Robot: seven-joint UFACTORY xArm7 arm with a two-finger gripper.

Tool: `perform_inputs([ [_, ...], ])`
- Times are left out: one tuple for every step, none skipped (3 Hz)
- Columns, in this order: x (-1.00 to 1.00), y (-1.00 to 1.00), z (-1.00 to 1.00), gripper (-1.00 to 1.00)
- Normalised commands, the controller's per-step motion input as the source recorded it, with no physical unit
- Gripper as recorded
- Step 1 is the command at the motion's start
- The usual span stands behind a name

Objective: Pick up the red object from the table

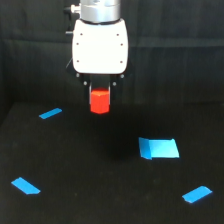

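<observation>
Red object (99,101) hangs directly beneath the white gripper (99,95), at twelve o'clock in the exterior view, upper centre. We note the jaws pinching it at its top; only short dark stubs of them show below the white body, and the block's upper edge sits between these. The block appears clear of the worktop (90,170), with black surface visible beneath its lower edge, though we cannot judge the gap against the dark background. We see its faceted front and a brighter orange-red face. Four blue marks lie on the worktop: a thin tape strip (50,113) at nine o'clock from the block, a larger blue rectangle (159,148) at four o'clock, a strip (25,186) at seven o'clock near the edge, and another strip (197,194) at five o'clock, farthest off.
</observation>
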Motion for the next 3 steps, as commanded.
perform_inputs([
  [0.05,-0.09,0.09,-1.00],
  [0.11,-0.08,0.17,-1.00],
  [-0.11,-0.06,0.13,-1.00],
])
